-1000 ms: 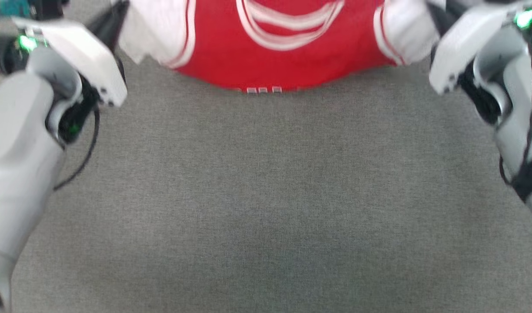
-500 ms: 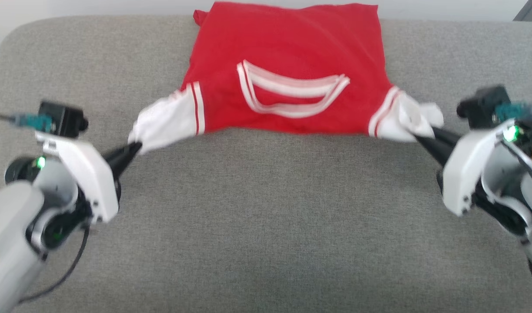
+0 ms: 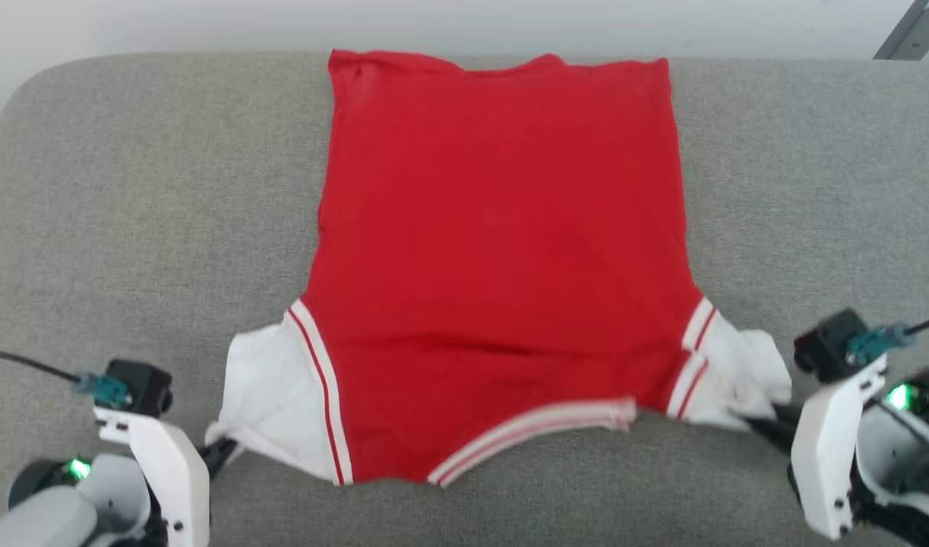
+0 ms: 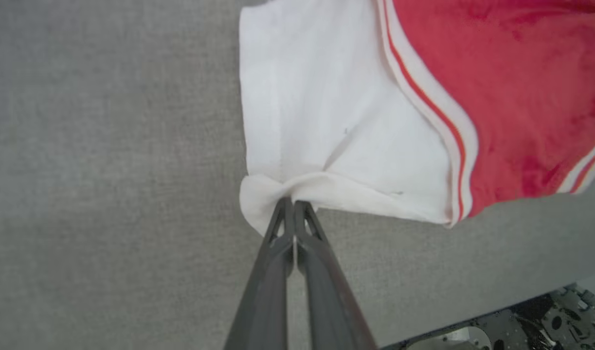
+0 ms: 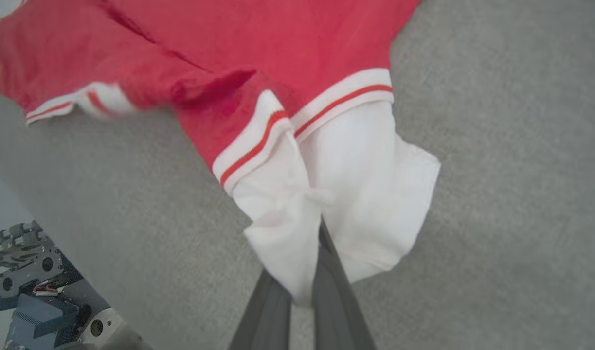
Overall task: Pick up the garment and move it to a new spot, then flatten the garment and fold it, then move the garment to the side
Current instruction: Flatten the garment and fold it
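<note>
Presently we list one garment (image 3: 502, 251): red, plain face up, spread flat on the grey cloth-covered counter (image 3: 130, 190), striped trim (image 3: 532, 433) nearest us. Our left gripper (image 4: 291, 206), fingers pressed together, pinches the edge of the white left sleeve (image 4: 316, 121). Our right gripper (image 5: 320, 233) likewise pinches the bunched right sleeve (image 5: 370, 194).

Bright even light, soft shadows, slight blur
</note>
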Robot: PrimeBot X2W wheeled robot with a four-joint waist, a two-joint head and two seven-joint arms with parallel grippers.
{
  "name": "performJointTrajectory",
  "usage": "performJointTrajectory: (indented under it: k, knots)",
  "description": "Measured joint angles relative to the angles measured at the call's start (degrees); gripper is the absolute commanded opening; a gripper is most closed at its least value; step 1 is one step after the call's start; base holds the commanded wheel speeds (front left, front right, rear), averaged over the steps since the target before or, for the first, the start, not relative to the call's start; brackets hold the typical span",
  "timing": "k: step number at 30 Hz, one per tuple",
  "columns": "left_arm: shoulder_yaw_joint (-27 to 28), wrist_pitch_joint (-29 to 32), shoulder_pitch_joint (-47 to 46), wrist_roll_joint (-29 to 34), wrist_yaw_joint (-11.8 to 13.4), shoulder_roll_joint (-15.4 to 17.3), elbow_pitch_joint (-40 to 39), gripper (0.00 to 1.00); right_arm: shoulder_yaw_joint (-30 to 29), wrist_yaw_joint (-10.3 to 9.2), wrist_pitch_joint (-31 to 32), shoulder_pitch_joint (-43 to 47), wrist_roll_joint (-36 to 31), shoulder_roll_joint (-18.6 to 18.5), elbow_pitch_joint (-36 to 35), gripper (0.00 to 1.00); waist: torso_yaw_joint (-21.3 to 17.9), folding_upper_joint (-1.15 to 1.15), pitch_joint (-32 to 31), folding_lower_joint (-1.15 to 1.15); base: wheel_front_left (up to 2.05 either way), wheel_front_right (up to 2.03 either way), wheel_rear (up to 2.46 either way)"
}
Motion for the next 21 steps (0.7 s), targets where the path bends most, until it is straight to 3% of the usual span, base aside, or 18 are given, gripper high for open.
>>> performJointTrajectory:
  k: [6,12,13,14,15,21]
  knots:
    - [-0.9,0.0,5.1,-3.0,2.0,-0.2,-1.0,0.00,-3.6,0.00,7.2,8.9,1.5,1.1,-2.9,0.00,-0.1,0.00,0.1,0.00,0.00,0.00,0.00]
    - [-1.0,-1.3,6.9,-3.9,2.7,-1.4,-0.7,0.00,-7.5,0.00,8.0,13.2,-0.3,4.8,-2.9,0.00,0.3,0.00,0.6,0.00,0.00,0.00,0.00]
    - [-0.9,-1.7,6.9,-4.0,2.6,-1.7,-0.5,0.00,-7.9,0.00,8.1,13.7,-0.7,5.5,-2.7,0.23,0.4,0.00,0.7,0.00,0.00,0.00,0.00]
    - [-0.7,-2.3,7.0,-4.0,2.5,-2.1,-0.4,0.00,-8.4,0.00,8.1,14.1,-1.5,6.2,-2.5,0.74,0.5,0.00,0.8,0.00,0.00,0.00,0.00]
    - [-0.6,-2.8,7.0,-4.0,2.4,-2.5,-0.2,0.00,-9.0,0.00,8.1,14.2,-2.1,6.8,-2.5,1.00,0.6,0.00,1.0,0.00,0.00,0.00,0.00]
    - [0.3,-6.9,5.7,-2.5,0.4,-5.1,0.2,0.00,-15.2,0.00,11.4,14.2,-3.9,9.0,-7.2,1.00,1.7,0.00,2.0,0.00,0.00,0.00,0.00]
